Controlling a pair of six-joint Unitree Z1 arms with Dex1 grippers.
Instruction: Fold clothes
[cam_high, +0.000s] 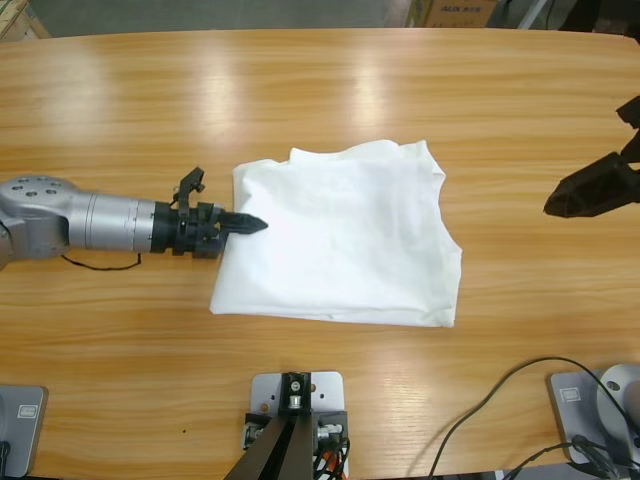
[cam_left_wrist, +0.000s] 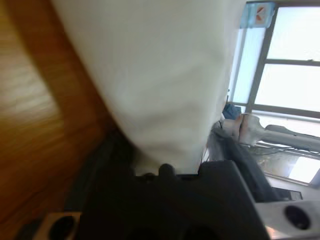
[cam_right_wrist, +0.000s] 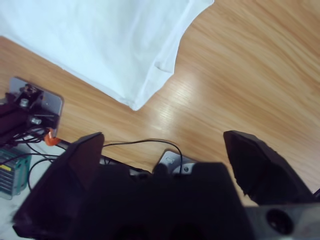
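Rig side first: the white T-shirt (cam_high: 340, 235) lies on the tabletop (cam_high: 120, 120) near the middle, already folded into a rough rectangle. Its long front edge looks fairly straight, its right side bulges with a stacked layer, and the back edge is uneven near the collar.

Left tool (cam_high: 245, 224) comes in low from the left and sits at the shirt's left edge. In the left wrist view white fabric (cam_left_wrist: 160, 90) runs right into the black body, so the tool looks closed at that edge of the shirt, but with nothing pinched.

Right tool (cam_right_wrist: 165, 150) is spread wide with nothing between the jaws. It hangs well off to the right of the shirt (cam_right_wrist: 100, 40), above bare wood. From there it sees the shirt's near corner with the hem doubled over.

My read: the step in hand is the left tool drawing back from the shirt, not a fold with the left edge carried across to the right. To do such a fold well:
- lift only enough to clear the lower layers; thin fabric drags and wrinkles
- keep the travel parallel to the front edge so the corners stack
- bring the right tool down on the bulging right side to pin it, otherwise the whole bundle may slide
- release after the edge lies flat
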